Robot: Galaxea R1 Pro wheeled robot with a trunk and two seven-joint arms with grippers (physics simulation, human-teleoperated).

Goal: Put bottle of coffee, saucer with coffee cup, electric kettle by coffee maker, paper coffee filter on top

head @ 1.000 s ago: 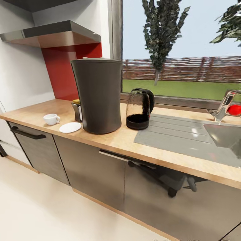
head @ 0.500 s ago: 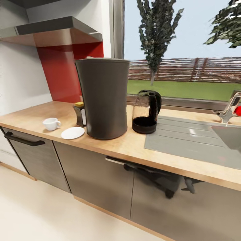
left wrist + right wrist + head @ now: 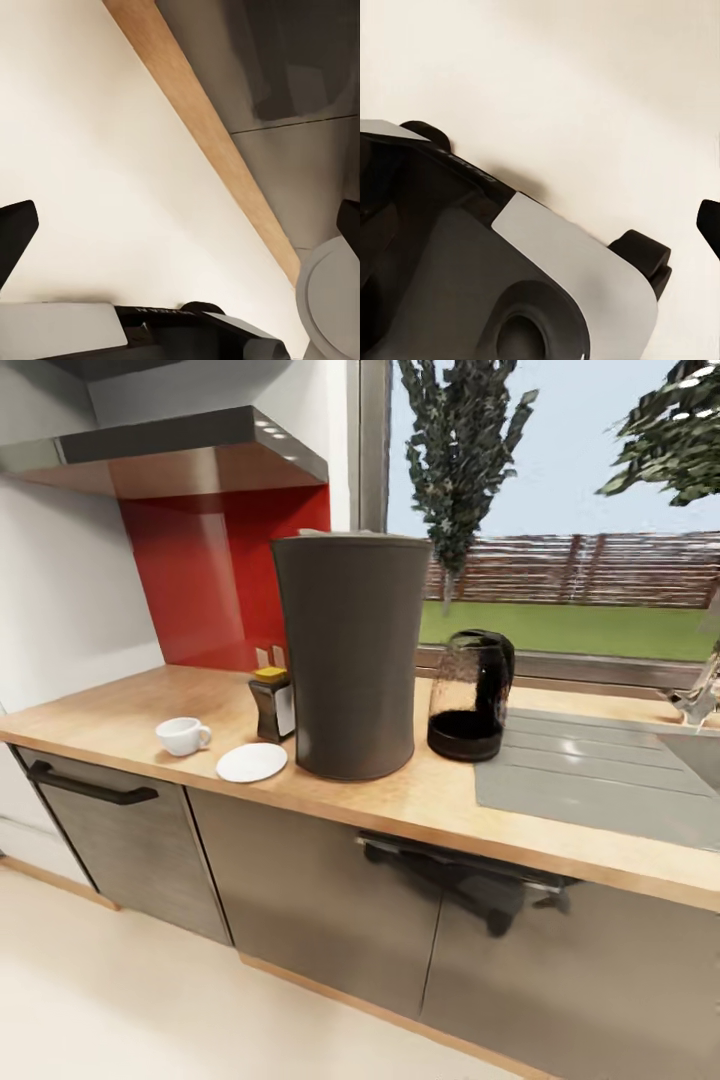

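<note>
**Coffee things gathered on the worktop**

You face the wooden worktop [image 3: 130, 720] from the floor. The tall dark coffee maker [image 3: 352, 655] stands in the middle of it. Just right of it sits the glass kettle [image 3: 470, 695], at the left edge of the sink drainer [image 3: 590, 775]. Close by the maker's left side is the coffee bottle [image 3: 272, 705] with its yellow cap. Near and left of that lies the white saucer [image 3: 252, 762], bare, and the white cup [image 3: 183, 736] stands apart, further left. Your left end effector [image 3: 180, 247] hangs wide open and empty over the floor; whether the right one is open or closed you cannot tell.
</note>
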